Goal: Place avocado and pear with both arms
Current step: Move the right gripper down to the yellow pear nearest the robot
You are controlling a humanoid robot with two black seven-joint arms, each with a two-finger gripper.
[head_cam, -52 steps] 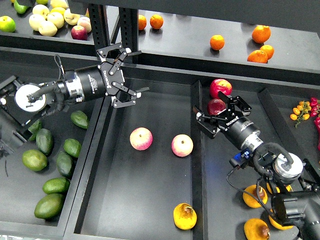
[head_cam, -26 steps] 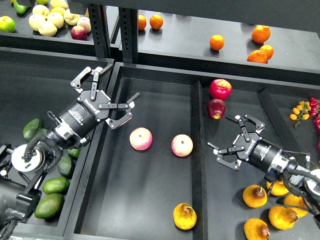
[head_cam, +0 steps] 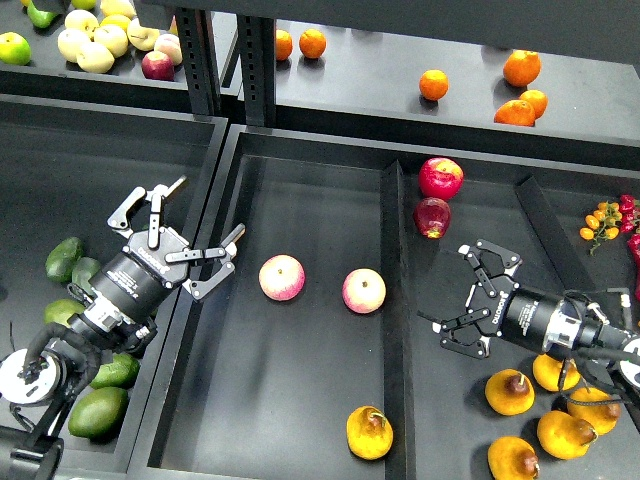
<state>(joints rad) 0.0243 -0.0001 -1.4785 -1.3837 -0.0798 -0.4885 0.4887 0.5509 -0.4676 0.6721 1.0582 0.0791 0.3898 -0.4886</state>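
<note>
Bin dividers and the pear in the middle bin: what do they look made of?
Bin dividers: look like matte black sheet, metal or plastic, hard to tell; flat, little glare. Pear: looks like glossy moulded plastic or real fruit; even golden skin, brown stem end.

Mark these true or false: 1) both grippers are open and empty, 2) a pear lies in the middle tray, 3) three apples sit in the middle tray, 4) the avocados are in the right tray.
1) True: the left gripper and right gripper are both open, holding nothing.
2) True: one pear lies near the middle tray front edge.
3) False: only two pink-yellow apples are there.
4) False: the avocados lie in the left tray; the right tray holds pears and red apples.
</note>
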